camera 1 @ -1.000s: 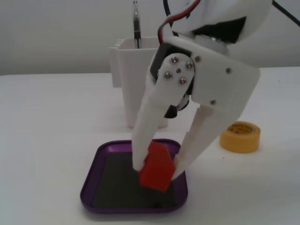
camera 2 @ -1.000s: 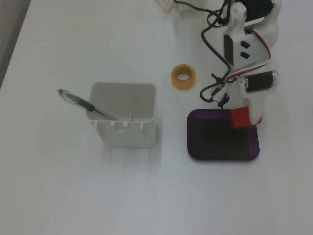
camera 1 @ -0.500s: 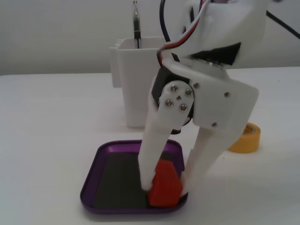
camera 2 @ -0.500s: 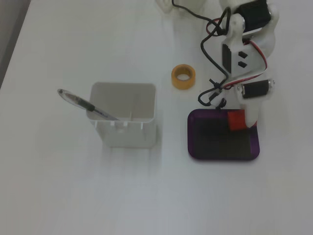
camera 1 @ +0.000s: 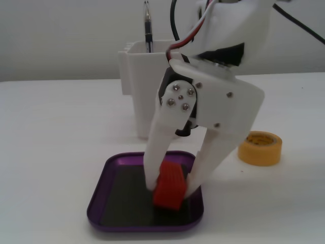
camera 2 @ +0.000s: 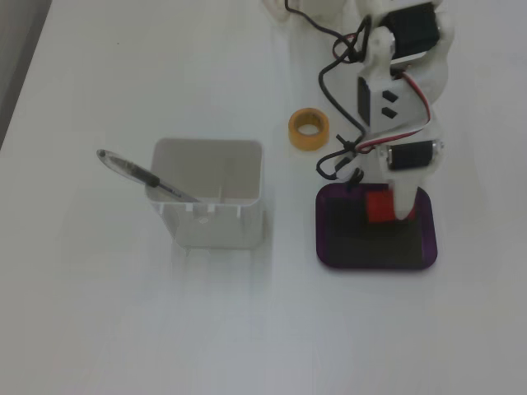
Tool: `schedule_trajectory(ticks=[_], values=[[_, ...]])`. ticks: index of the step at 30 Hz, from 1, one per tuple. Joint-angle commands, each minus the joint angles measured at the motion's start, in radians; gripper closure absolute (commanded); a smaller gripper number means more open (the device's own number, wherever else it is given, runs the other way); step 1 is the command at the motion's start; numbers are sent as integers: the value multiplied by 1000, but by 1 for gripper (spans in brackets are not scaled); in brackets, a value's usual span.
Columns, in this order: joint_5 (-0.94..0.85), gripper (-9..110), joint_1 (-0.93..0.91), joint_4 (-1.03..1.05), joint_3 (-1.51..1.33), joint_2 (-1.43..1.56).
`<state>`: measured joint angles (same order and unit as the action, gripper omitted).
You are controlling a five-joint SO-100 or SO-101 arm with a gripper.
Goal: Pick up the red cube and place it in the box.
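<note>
The red cube (camera 1: 169,185) is held between the two white fingers of my gripper (camera 1: 170,187), which is shut on it. The cube hangs low inside the purple box (camera 1: 99,195), over its dark bottom at the near right part; I cannot tell whether it touches the bottom. In the fixed view from above, the cube (camera 2: 379,207) sits under the arm in the upper middle of the box (camera 2: 329,255), with the gripper (camera 2: 383,209) reaching down from the top of the picture.
A tall white container (camera 1: 139,76) with a pen (camera 1: 148,28) stands just behind the box; from above the container (camera 2: 210,222) lies left of the box. A yellow tape roll (camera 1: 260,147) lies on the white table right of the gripper, and shows from above (camera 2: 308,129).
</note>
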<state>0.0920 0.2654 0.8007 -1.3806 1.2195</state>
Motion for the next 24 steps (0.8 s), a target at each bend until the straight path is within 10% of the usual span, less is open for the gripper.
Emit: schedule_trajectory(ticks=[1, 24], values=[[-2, 99, -11, -11, 48, 11], [9, 78, -8, 235, 166, 109]])
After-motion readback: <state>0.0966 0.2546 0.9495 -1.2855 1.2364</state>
